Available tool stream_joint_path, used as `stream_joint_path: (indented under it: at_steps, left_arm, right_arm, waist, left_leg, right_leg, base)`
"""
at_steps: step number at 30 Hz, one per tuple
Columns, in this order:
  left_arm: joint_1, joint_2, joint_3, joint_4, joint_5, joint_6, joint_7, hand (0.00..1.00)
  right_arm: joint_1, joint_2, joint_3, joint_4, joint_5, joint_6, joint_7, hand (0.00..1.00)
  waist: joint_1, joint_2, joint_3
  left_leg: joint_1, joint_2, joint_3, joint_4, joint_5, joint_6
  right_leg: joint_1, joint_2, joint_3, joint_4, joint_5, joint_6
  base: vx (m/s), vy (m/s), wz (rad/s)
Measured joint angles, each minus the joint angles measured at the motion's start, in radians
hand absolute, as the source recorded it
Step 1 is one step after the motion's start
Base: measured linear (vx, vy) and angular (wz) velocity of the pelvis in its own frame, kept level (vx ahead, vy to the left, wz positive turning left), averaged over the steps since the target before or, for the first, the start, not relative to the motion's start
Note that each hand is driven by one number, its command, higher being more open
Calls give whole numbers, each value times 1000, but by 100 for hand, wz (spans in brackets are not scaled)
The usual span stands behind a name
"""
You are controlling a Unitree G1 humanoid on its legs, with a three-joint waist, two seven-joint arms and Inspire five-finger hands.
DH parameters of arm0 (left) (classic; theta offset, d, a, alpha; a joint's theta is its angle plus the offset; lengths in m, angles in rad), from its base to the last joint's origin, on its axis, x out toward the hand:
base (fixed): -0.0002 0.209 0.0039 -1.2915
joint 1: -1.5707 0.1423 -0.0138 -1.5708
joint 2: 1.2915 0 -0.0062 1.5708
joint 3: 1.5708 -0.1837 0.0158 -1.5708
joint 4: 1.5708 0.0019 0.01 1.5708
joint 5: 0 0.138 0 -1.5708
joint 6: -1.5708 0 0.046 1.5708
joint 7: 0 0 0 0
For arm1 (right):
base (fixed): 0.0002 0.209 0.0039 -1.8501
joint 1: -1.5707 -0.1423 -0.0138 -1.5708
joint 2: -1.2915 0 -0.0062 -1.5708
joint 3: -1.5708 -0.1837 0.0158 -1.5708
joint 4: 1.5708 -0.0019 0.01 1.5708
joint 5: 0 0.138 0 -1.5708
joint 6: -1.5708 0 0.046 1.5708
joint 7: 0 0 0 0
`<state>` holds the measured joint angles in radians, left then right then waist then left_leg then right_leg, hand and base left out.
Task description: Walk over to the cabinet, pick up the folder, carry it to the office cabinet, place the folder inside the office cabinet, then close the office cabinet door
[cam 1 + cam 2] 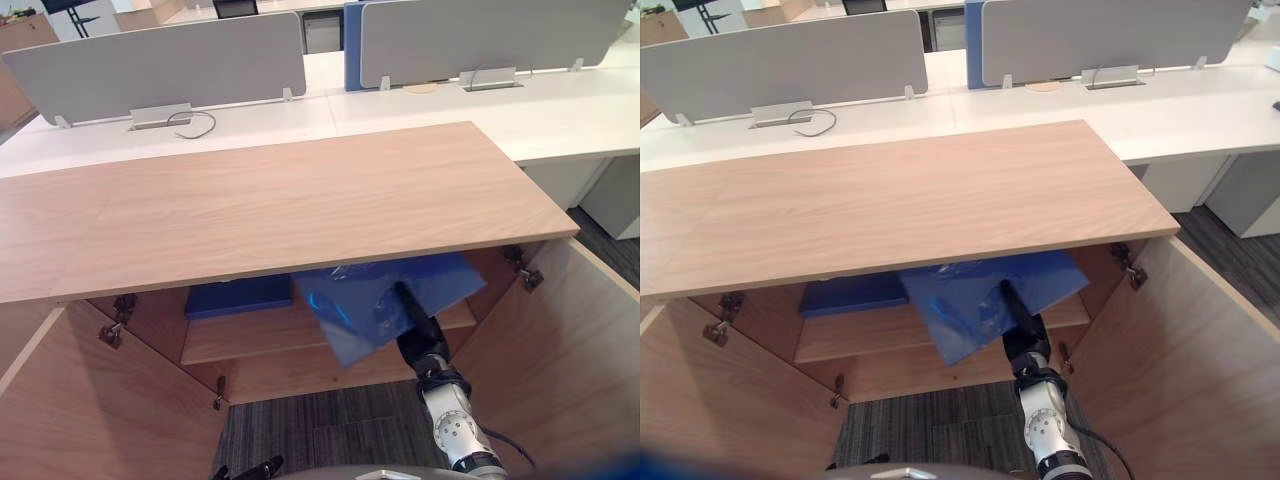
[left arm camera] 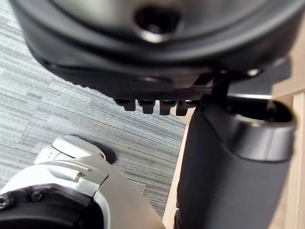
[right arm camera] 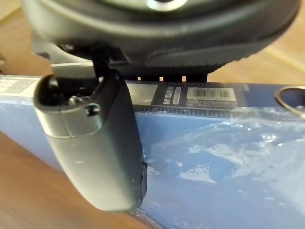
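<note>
Folder (image 1: 350, 300) half on cabinet shelf (image 1: 250, 335), corner overhanging mid-frame, my right hand (image 3: 95, 143) clenched on it. Letting go now risks it tipping out. Left hand (image 2: 143, 52) idle, fully open.

The folder (image 3: 214, 157) bears a barcode label (image 3: 211, 93), its print unreadable.

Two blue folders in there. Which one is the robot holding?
The plastic-wrapped folder, tilted over the shelf edge, in its right hand; the darker folder lies flat, untouched.
</note>
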<state>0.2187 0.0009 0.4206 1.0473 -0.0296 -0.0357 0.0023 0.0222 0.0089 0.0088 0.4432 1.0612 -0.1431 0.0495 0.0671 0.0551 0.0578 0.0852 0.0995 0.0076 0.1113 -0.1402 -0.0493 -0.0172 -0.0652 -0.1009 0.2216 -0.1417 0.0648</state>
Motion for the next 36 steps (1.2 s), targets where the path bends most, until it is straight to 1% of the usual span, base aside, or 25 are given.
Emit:
stream_joint_path:
  at_steps: [1, 4, 6, 8, 9, 11, 12, 13, 14, 16, 17, 18, 19, 20, 21, 22, 23, 25, 26, 27, 29, 32, 33, 35, 36]
  left_arm:
    - [3, -1, 0, 0, 0, 1, 4, 100]
    - [5, -4, 0, 0, 0, 1, 13, 100]
    - [6, -5, 0, 0, -1, 2, 17, 100]
    - [7, -5, 0, -2, -2, 3, 22, 100]
    - [7, -6, 0, -2, -2, 3, 23, 100]
    - [0, -9, 0, -5, -1, 2, 35, 100]
    - [-11, -9, 0, -12, -1, 2, 40, 100]
    - [-23, -11, -2, -23, -1, 1, 41, 100]
    - [-48, -17, -4, -24, -6, 0, 43, 100]
    - [-76, -18, -8, -23, -42, 3, 43, 100]
    - [-79, -17, -4, -23, -82, 3, 41, 100]
    - [-80, -19, -1, -23, -95, 4, 40, 100]
    - [-85, -22, 6, -23, -120, 6, 39, 100]
    - [-86, -29, 39, -23, -128, 11, 36, 100]
    - [-86, -34, 60, -22, -135, 17, 34, 100]
    - [-86, -45, 108, -17, -158, 29, 30, 100]
    - [-86, -51, 131, -15, -176, 37, 30, 100]
    - [-87, -73, 230, -1, -249, 64, 20, 100]
    - [-88, -81, 253, -1, -267, 69, 18, 100]
    - [-89, -89, 290, 1, -295, 72, 15, 100]
    - [-90, -95, 302, 4, -316, 91, 14, 100]
    - [-91, -95, 307, 3, -323, 94, 14, 100]
    - [-90, -95, 317, 1, -323, 94, 16, 100]
    - [-90, -94, 340, -4, -323, 94, 20, 100]
    - [-90, -93, 346, -4, -323, 94, 21, 100]
  right_arm:
    - [0, 5, -22, 0, 45, -17, 0, 0]
    - [-1, 30, -80, 0, 103, -56, -5, 0]
    - [-6, 39, -110, 6, 127, -71, -21, 0]
    - [-27, 61, -146, 14, 161, -81, -42, 0]
    - [-36, 65, -157, 16, 170, -87, -49, 0]
    - [-83, 66, -188, 28, 219, -112, -65, 0]
    - [-129, 65, -204, 30, 245, -137, -79, 0]
    - [-177, 63, -224, 34, 245, -151, -88, 0]
    - [-251, 58, -243, 42, 244, -175, -106, 0]
    - [-372, 59, -281, 67, 242, -192, -148, 0]
    - [-450, 63, -304, 91, 242, -191, -171, 0]
    - [-483, 63, -310, 100, 244, -193, -179, 0]
    - [-532, 64, -323, 108, 244, -192, -191, 0]
    - [-574, 65, -339, 129, 244, -185, -198, 0]
    - [-596, 64, -344, 146, 244, -184, -207, 0]
    - [-634, 64, -352, 174, 244, -180, -224, 0]
    - [-651, 64, -362, 186, 243, -173, -232, 0]
    - [-713, 68, -408, 230, 237, -143, -280, 0]
    - [-725, 67, -422, 236, 234, -135, -294, 0]
    - [-748, 64, -448, 256, 234, -123, -315, 100]
    - [-781, 62, -496, 285, 234, -106, -356, 100]
    - [-793, 64, -502, 298, 234, -106, -381, 100]
    - [-798, 67, -503, 299, 234, -106, -383, 100]
    - [-821, 68, -519, 308, 226, -96, -383, 100]
    - [-833, 67, -525, 315, 223, -94, -383, 100]
  waist:
    - [2, 0, -5]
    - [5, 4, -11]
    - [8, 5, -12]
    - [9, 4, -11]
    - [9, 5, -10]
    - [12, 13, -4]
    - [13, 17, 22]
    - [13, 21, 52]
    - [13, 34, 81]
    - [15, 44, 96]
    - [17, 47, 116]
    - [18, 51, 128]
    - [24, 51, 143]
    - [32, 51, 146]
    - [36, 50, 147]
    - [38, 47, 149]
    - [38, 46, 149]
    - [49, 34, 157]
    - [53, 30, 157]
    - [64, 20, 158]
    - [73, 13, 158]
    - [78, 7, 156]
    - [82, -4, 147]
    - [89, -26, 128]
    - [89, -31, 124]
  left_leg:
    - [6, -1, -2, -7, 2, -3]
    - [14, -6, -20, -21, 5, -7]
    - [14, -11, -29, -23, 6, -10]
    - [-2, -23, -49, -24, 18, -21]
    - [-4, -28, -52, -19, 20, -19]
    - [-43, -42, -63, 27, 19, -18]
    - [-74, -59, -72, 74, 18, -16]
    - [-106, -72, -71, 128, 7, -11]
    - [-185, -88, -70, 241, -27, 14]
    - [-325, -105, -56, 415, -100, 25]
    - [-384, -113, -38, 511, -160, 41]
    - [-410, -119, -31, 557, -195, 51]
    - [-473, -128, -16, 665, -243, 54]
    - [-531, -134, 3, 760, -288, 54]
    - [-560, -137, 14, 805, -310, 51]
    - [-609, -141, 36, 876, -342, 57]
    - [-632, -143, 46, 907, -356, 57]
    - [-708, -148, 99, 1008, -393, 65]
    - [-727, -148, 112, 1030, -404, 68]
    - [-759, -150, 136, 1070, -420, 67]
    - [-796, -158, 154, 1119, -437, 60]
    - [-799, -161, 158, 1118, -440, 60]
    - [-799, -161, 160, 1114, -440, 59]
    - [-797, -161, 160, 1108, -441, 59]
    - [-796, -161, 160, 1106, -441, 59]
  right_leg:
    - [13, -2, -7, -12, 0, 1]
    - [45, -7, -28, -51, 9, 9]
    - [57, -11, -36, -68, 13, 10]
    - [56, -25, -56, -68, 13, 10]
    - [54, -31, -62, -65, 13, 10]
    - [27, -50, -78, -22, 6, 14]
    - [-3, -73, -88, 39, -11, 20]
    - [-37, -93, -88, 106, -30, 19]
    - [-110, -115, -84, 216, -63, 16]
    - [-254, -147, -55, 393, -128, 14]
    - [-315, -163, -29, 486, -189, 23]
    - [-345, -171, -16, 534, -223, 25]
    - [-417, -188, 17, 646, -267, 33]
    - [-486, -199, 51, 739, -306, 43]
    - [-520, -203, 70, 784, -323, 50]
    - [-582, -210, 104, 857, -347, 58]
    - [-613, -212, 123, 886, -356, 61]
    - [-722, -212, 199, 990, -379, 72]
    - [-750, -211, 218, 1014, -384, 78]
    - [-800, -210, 254, 1057, -394, 90]
    - [-852, -210, 291, 1108, -409, 100]
    - [-861, -211, 299, 1114, -411, 100]
    - [-866, -211, 301, 1116, -415, 93]
    - [-871, -211, 302, 1121, -419, 91]
    - [-871, -211, 301, 1121, -421, 88]
  base:
    - [56, 15, 16]
    - [54, 33, 20]
    - [29, 28, 19]
    - [-3, 25, 25]
    - [-44, 35, 32]
    - [-72, 51, 30]
    - [-100, 56, 29]
    - [-230, 95, 33]
    - [-248, 79, 24]
    - [-281, 54, 7]
    - [-278, 35, -9]
    - [-336, 53, -12]
    - [-266, 57, -16]
    - [-247, 53, -20]
    - [-187, 48, -27]
    - [-123, 45, -24]
    - [-130, 74, -33]
    - [-96, 104, -36]
    - [-51, 132, -35]
    - [-14, 95, -25]
    - [21, 66, -15]
    - [40, 11, -3]
    - [60, -32, -3]
    - [80, -63, -1]
    - [82, -78, 1]
